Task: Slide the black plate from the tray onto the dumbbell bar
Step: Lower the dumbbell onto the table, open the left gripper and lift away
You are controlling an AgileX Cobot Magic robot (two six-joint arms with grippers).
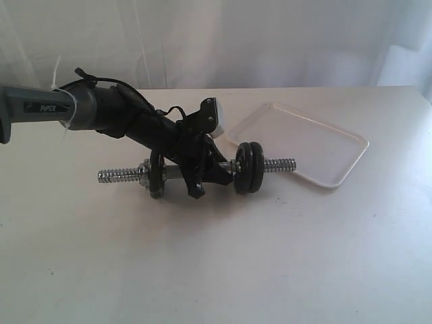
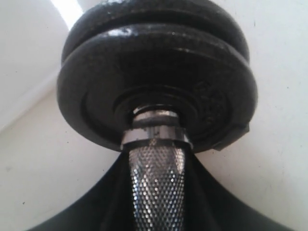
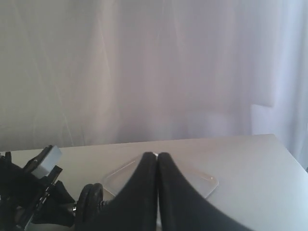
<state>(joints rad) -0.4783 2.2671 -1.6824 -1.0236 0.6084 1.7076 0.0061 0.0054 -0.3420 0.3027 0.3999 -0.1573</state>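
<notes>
The dumbbell bar (image 1: 121, 175) lies level just above the table, and my left gripper (image 1: 202, 177) is shut on its knurled middle (image 2: 157, 192). Two black plates (image 1: 248, 167) sit side by side on the bar's right end, the outer one (image 2: 154, 19) behind the inner one (image 2: 154, 77) in the left wrist view. A third black disc (image 1: 157, 177) and a silver collar sit on the left end. The white tray (image 1: 304, 142) behind the right end holds nothing. My right gripper (image 3: 157, 155) is shut on nothing, high above the table in front of the tray (image 3: 207, 185), and is outside the exterior view.
The bar's bare threaded right end (image 1: 280, 165) reaches over the tray's near rim. White curtains hang behind the table. Open tabletop (image 1: 216, 263) spreads in front of the dumbbell.
</notes>
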